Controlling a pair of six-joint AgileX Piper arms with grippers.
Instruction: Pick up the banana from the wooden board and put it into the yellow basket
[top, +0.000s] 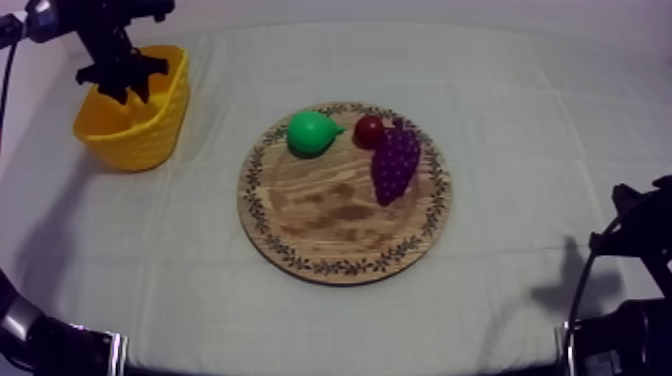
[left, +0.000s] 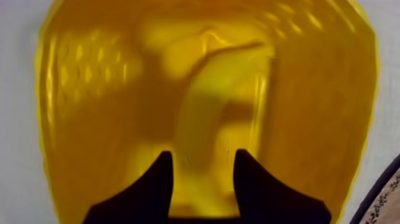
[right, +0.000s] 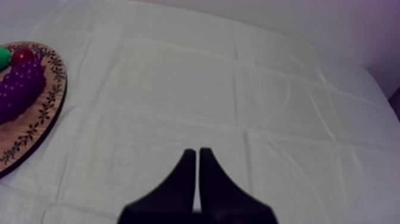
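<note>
The left end effector (left: 202, 158) hangs over the yellow basket (left: 89, 119) and looks down into it. Its two black fingers (left: 159, 187) stand apart. The banana (left: 220, 107) lies inside the basket, curved, and it shows in the gap between the fingers. Just beside the basket is the patterned rim of the board (left: 381, 202). The worktop (left: 18, 119) cloth shows at both sides of the basket.

It looked like a robotics lab: a bench (top: 520, 290) draped in grey-white cloth (top: 150, 250), black robot arms (top: 100, 35) at both sides, toy fruit (top: 395, 165) on a wooden board (top: 330, 235), a bare wall (right: 333, 24) behind.
</note>
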